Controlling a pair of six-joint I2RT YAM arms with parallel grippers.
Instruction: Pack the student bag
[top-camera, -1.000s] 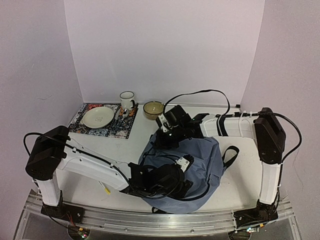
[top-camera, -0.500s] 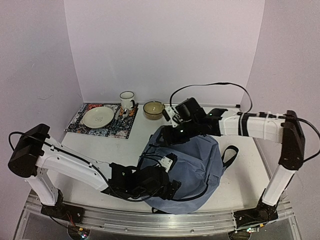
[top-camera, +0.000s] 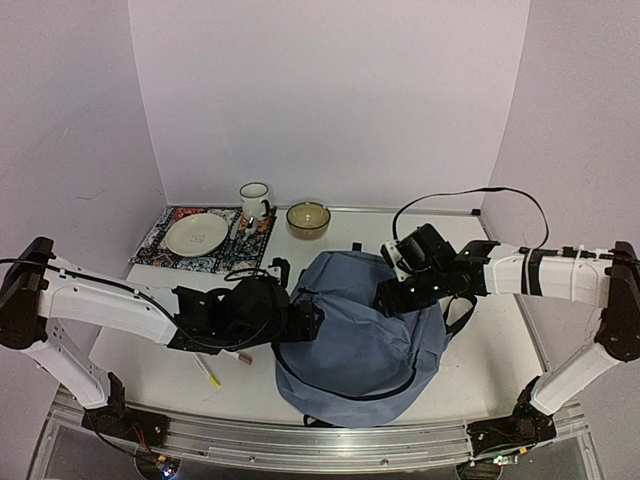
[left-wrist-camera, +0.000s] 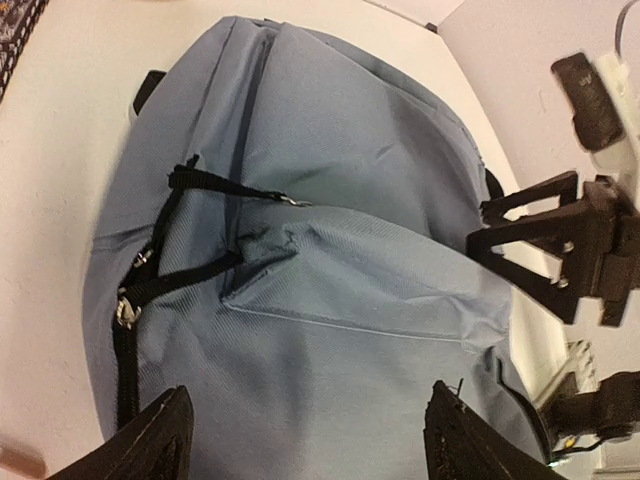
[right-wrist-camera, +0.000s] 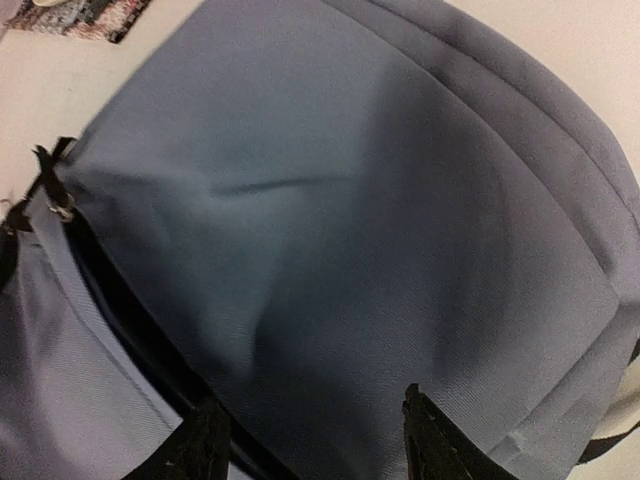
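Note:
The student bag (top-camera: 350, 345), a big grey-blue backpack with black straps, lies flat in the middle of the table. My left gripper (top-camera: 310, 322) sits at its left edge, open; in the left wrist view its fingers (left-wrist-camera: 165, 440) straddle the fabric (left-wrist-camera: 330, 200) without holding it, near the front pocket seam and a black strap with a buckle (left-wrist-camera: 128, 310). My right gripper (top-camera: 386, 297) hovers over the bag's upper right part, open. In the right wrist view its fingertips (right-wrist-camera: 430, 440) stand apart above smooth cloth (right-wrist-camera: 350, 200).
At the back left a patterned placemat (top-camera: 160, 250) carries a plate (top-camera: 196, 234); a mug (top-camera: 254, 200) and a bowl (top-camera: 307, 218) stand beside it. A pen (top-camera: 207, 372) and a small brown piece (top-camera: 243, 357) lie near the front left. A bag strap (top-camera: 462, 305) trails right.
The right gripper has moved to the right, still above the bag. The left gripper has widened and moved from the bag's front to its left side. The bag lies flatter.

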